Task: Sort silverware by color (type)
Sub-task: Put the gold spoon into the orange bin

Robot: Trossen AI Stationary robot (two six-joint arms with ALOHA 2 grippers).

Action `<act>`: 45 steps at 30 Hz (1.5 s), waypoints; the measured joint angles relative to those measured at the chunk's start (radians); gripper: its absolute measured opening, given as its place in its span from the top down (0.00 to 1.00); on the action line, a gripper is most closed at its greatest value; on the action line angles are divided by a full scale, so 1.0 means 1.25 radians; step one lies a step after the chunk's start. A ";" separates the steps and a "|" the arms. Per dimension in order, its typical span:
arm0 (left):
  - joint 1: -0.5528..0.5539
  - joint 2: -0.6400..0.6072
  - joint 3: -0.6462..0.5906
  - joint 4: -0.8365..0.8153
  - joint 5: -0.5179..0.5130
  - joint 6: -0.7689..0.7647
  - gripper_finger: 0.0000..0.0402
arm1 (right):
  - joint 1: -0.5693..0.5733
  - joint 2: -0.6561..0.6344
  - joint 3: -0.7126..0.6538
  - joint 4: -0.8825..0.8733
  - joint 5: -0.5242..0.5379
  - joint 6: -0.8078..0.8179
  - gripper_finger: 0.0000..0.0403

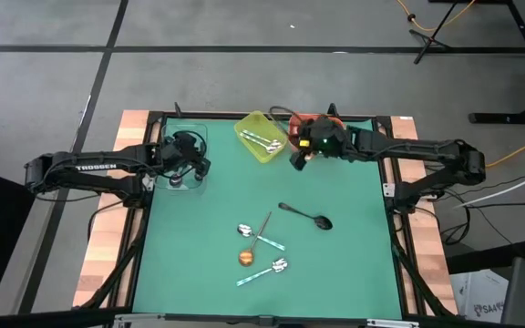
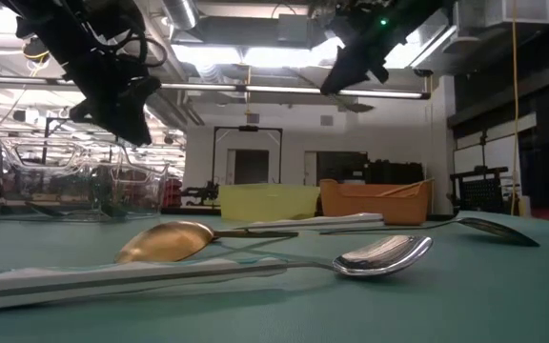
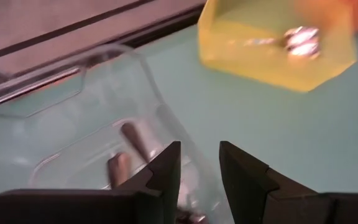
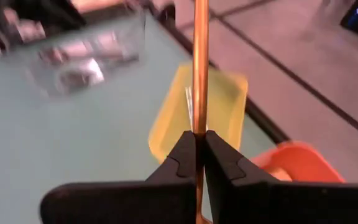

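Right claw (image 4: 197, 144) pinches slim copper-gold spoon (image 4: 199, 74).

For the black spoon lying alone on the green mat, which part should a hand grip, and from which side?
Grip the black spoon at mid-handle, coming straight down from above. It lies flat with its slim handle toward the yellow bin and its bowl toward the right edge, apart from other spoons, so fingers should probably straddle the handle crosswise.

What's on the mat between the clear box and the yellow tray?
Nothing: in the high view, bare green mat separates the clear box from the yellow tray.
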State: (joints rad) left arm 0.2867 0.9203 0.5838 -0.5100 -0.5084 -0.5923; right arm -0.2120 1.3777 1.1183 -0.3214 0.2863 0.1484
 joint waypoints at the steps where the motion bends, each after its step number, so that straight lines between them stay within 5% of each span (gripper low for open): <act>1: 0.000 0.000 0.000 0.018 0.002 0.000 0.74 | -0.005 0.000 0.000 0.024 -0.007 0.001 1.00; 7: 0.000 0.000 0.000 0.177 0.013 0.039 0.74 | -0.010 0.000 0.000 0.161 -0.017 0.002 1.00; 16: -0.022 0.000 0.000 0.577 0.166 0.140 0.74 | -0.009 0.000 0.000 0.298 -0.029 0.025 1.00; 24: -0.109 0.038 0.000 0.808 0.172 0.219 0.74 | -0.008 0.039 0.001 0.443 -0.105 0.095 1.00; 36: -0.183 0.133 0.000 0.867 0.043 0.315 0.74 | -0.002 0.169 0.001 0.625 -0.146 0.193 1.00; 45: -0.183 0.175 0.000 0.877 0.040 0.315 0.74 | 0.037 0.243 0.001 0.762 -0.147 0.192 1.00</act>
State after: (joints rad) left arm 0.0582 1.1393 0.5838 0.5858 -0.4587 -0.1989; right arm -0.1655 1.6812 1.1198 0.6314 0.1029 0.3885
